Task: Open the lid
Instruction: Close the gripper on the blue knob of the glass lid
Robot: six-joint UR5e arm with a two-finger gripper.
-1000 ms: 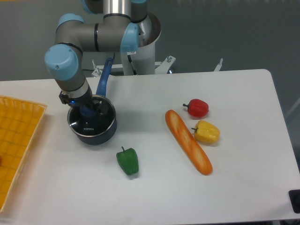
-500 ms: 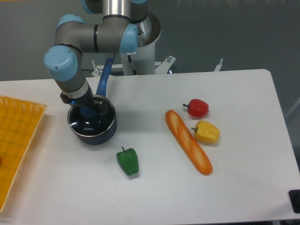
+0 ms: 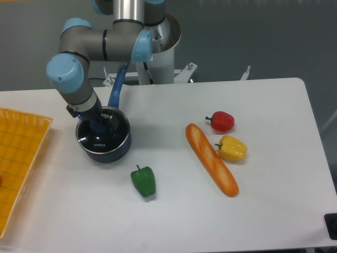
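Note:
The lid [image 3: 100,138] is a clear glass disc with a metal rim. It lies flat on the dark blue pot [image 3: 103,149] at the left of the table. Its blue knob [image 3: 98,125] sits between the fingers of my gripper [image 3: 99,124]. The gripper comes straight down from above and looks shut on the knob. The wrist hides the back part of the lid. The pot's long blue handle [image 3: 117,87] points toward the robot base.
A green pepper [image 3: 143,181] lies in front of the pot. A long bread loaf [image 3: 211,159], a red pepper [image 3: 221,122] and a yellow pepper [image 3: 232,148] lie to the right. An orange tray [image 3: 16,158] stands at the left table edge.
The arm's upper joints have shifted slightly left. The gripper stays at the knob, and the lid and pot have not visibly moved.

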